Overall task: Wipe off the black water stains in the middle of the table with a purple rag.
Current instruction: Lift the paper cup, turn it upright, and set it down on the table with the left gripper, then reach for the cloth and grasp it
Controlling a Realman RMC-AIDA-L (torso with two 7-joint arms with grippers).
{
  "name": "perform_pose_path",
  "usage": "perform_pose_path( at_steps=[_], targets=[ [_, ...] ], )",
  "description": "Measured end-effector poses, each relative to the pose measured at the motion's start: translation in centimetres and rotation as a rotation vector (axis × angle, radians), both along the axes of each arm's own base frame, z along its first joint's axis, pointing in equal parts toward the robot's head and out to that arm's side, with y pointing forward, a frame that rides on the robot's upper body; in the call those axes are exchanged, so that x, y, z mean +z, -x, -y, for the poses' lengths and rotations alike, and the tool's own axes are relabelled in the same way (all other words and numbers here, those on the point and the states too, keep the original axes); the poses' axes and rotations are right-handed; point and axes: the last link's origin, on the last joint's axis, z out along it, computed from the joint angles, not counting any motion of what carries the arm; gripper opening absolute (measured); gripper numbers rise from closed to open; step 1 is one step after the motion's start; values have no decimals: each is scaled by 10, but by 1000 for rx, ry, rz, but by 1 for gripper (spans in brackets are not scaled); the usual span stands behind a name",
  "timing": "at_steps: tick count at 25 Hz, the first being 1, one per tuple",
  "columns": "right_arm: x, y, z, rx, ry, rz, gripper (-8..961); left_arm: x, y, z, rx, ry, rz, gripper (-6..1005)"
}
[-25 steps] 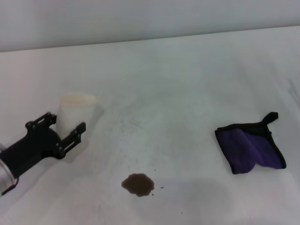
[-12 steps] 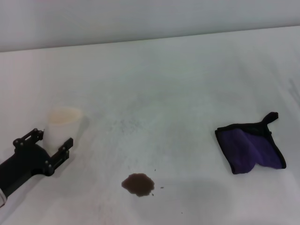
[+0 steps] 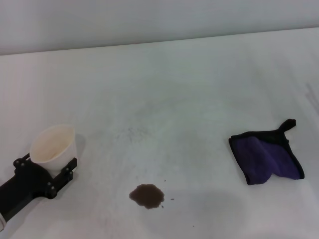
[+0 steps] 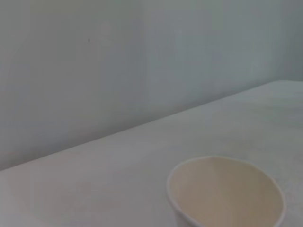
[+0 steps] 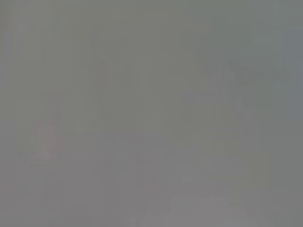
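The black water stains [image 3: 146, 195] form a small dark brown blotch on the white table [image 3: 174, 99], near the front middle. The purple rag [image 3: 266, 157] lies folded flat at the right, its black loop tab pointing to the far right. My left gripper [image 3: 47, 164] is at the front left, shut on a white paper cup [image 3: 52, 144] that is tilted with its open mouth up and toward me. The cup's empty mouth also shows in the left wrist view [image 4: 226, 191]. The left gripper is well left of the stain. The right gripper is out of view.
A pale wall runs along the table's far edge [image 3: 159, 42]. Faint grey speckles mark the table behind the stain. The right wrist view shows only plain grey.
My left gripper has drawn the cup toward the front left, away from the middle, and the cup has tipped so that its mouth shows. The stain and the rag have not moved.
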Motion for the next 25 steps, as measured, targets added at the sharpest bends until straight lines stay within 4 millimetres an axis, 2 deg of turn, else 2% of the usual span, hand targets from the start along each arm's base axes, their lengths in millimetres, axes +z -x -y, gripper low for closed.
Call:
perform_pose_path(
  at_steps=[8, 18, 25],
  targets=[
    [-2, -2, 0, -17, 9, -2, 856, 4, -1, 4, -1, -24, 38, 605],
    [-2, -2, 3, -12, 4, -6, 856, 2, 10, 18, 44, -32, 22, 892],
    [3, 5, 10, 52, -25, -36, 856, 11, 17, 38, 93, -91, 83, 891]
  ],
)
